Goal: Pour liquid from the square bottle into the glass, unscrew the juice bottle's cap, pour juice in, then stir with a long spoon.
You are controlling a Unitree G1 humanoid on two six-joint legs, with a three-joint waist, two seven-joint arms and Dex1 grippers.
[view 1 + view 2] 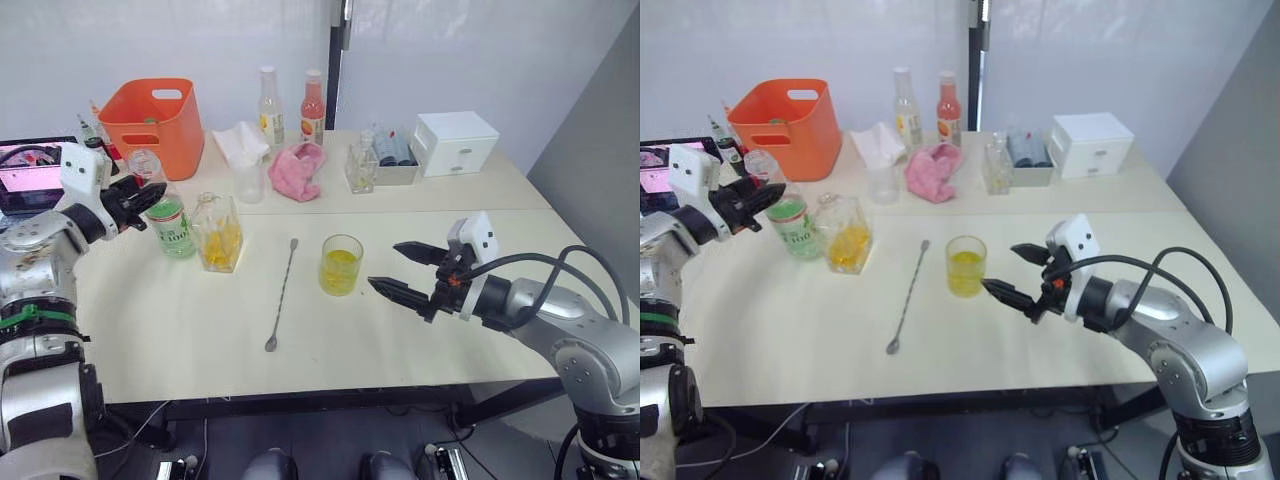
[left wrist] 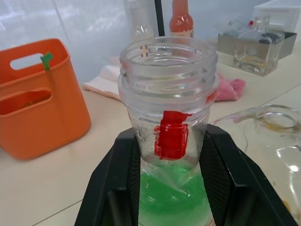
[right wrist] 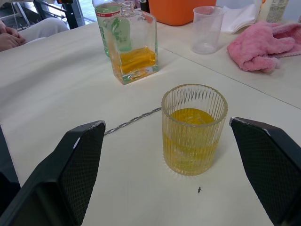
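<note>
The juice bottle point(image 1: 170, 226) with green juice point(image 2: 171, 195) stands at the table's left, its mouth covered by a clear cap. My left gripper point(image 1: 138, 200) is shut on the cap at its red mark, one finger point(image 2: 117, 188) on each side. The cap is in view. Just right of it stands the square bottle point(image 1: 218, 235) with orange-yellow liquid low in it. The glass point(image 1: 341, 264), ribbed and about half full of yellow liquid, stands mid-table. The long spoon point(image 1: 281, 295) lies flat between them. My right gripper point(image 1: 405, 270) is open, a short way right of the glass, touching nothing.
At the back stand an orange basket point(image 1: 155, 125), two tall slim bottles point(image 1: 268, 105), a white tissue point(image 1: 240, 140), a small frosted cup point(image 1: 248, 180), a pink cloth point(image 1: 297, 170), a faceted bottle point(image 1: 360, 168) and a white box point(image 1: 455, 142). A screen point(image 1: 30, 175) sits far left.
</note>
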